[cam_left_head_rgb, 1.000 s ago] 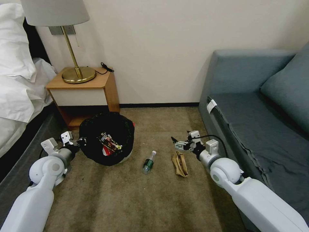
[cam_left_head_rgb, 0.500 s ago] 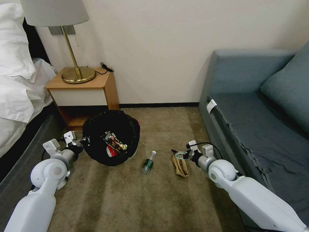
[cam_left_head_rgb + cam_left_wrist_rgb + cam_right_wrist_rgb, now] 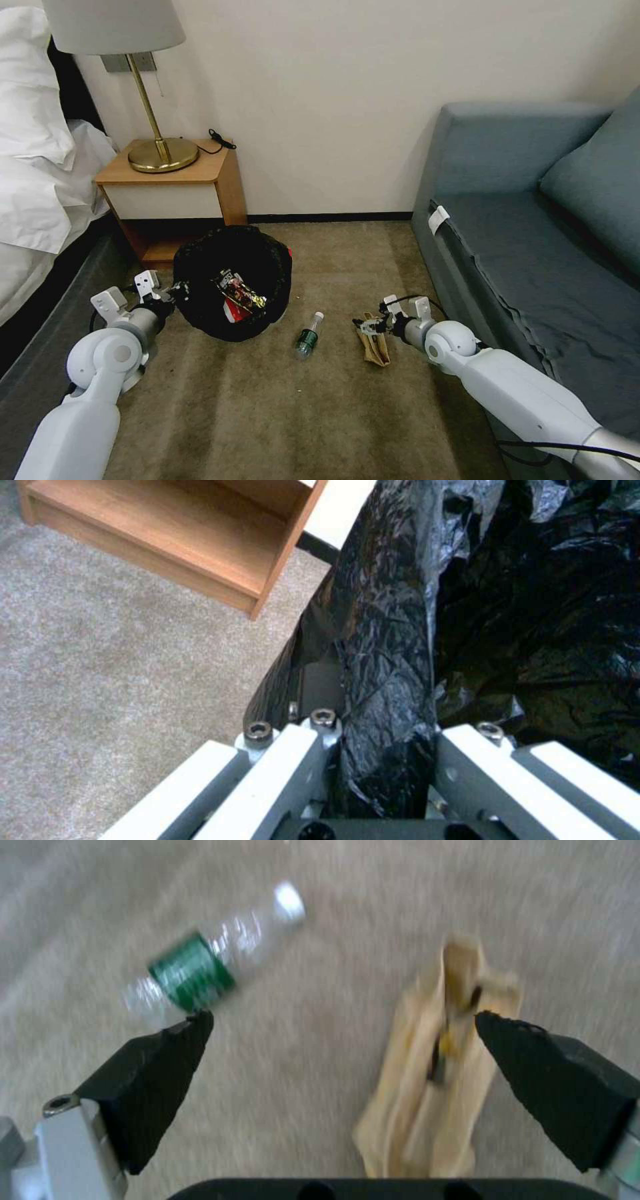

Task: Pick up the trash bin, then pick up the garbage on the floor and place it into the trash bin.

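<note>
From the head view, the right gripper (image 3: 365, 325) has dropped low over the tan scrap (image 3: 373, 340) beside the bottle (image 3: 307, 337). The left gripper (image 3: 175, 290) has carried the trash bin (image 3: 233, 283) nearer.

The left wrist view shows its jaws clamped on the bin's black bag (image 3: 387, 680).

In the right wrist view the jaws gape wide over the scrap (image 3: 433, 1070), likely next into the bin.

One bin (image 3: 233, 287), one bottle (image 3: 308, 337), one peel (image 3: 373, 340).

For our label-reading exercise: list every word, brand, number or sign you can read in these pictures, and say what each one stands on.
None can be read.
Green band label on the clear plastic bottle: print too blurred.
Dark glossy snack wrapper and red-white packet inside the black-lined round trash bin: markings too small.
White tag on the grey-blue sofa: no legible text.
</note>
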